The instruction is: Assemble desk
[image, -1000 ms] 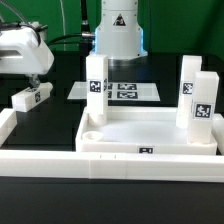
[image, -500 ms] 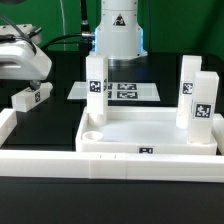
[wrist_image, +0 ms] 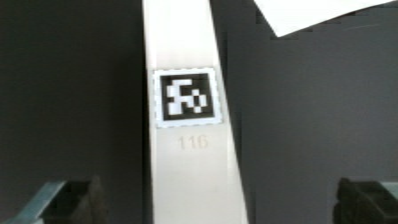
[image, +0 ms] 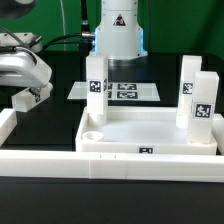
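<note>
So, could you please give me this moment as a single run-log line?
gripper: open, jaws either side of loose leg, no grip | tabletop: three upright legs | one corner socket: empty

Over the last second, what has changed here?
The gripper has come down over the loose leg lying flat, jaws wide open on either side of it, not gripping. Nothing was taken or let go. The leg, the tabletop and the marker board stayed put.
</note>
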{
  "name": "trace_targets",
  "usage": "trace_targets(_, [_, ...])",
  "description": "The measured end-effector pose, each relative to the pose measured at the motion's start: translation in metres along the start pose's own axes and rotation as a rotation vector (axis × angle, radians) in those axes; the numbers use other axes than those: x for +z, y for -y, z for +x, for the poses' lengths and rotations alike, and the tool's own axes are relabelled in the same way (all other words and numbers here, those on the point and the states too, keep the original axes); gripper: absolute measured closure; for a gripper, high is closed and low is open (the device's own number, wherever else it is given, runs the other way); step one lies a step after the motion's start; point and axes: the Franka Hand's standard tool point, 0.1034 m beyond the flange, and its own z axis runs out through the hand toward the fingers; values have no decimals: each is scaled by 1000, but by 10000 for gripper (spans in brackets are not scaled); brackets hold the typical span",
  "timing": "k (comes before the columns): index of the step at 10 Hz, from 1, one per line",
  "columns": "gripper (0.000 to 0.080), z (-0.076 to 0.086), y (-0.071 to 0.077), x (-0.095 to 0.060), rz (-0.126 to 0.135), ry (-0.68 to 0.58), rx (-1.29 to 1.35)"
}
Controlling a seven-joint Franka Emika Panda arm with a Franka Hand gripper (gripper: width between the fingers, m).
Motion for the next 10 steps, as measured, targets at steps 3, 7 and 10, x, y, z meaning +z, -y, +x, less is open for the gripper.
trace_targets(3, [151,-6,-9,12,-50,219,107])
trace_targets(7, [151,1,-15,17,-64,271,116])
trace_targets(10, [151,3,-14,15,-64,263,95])
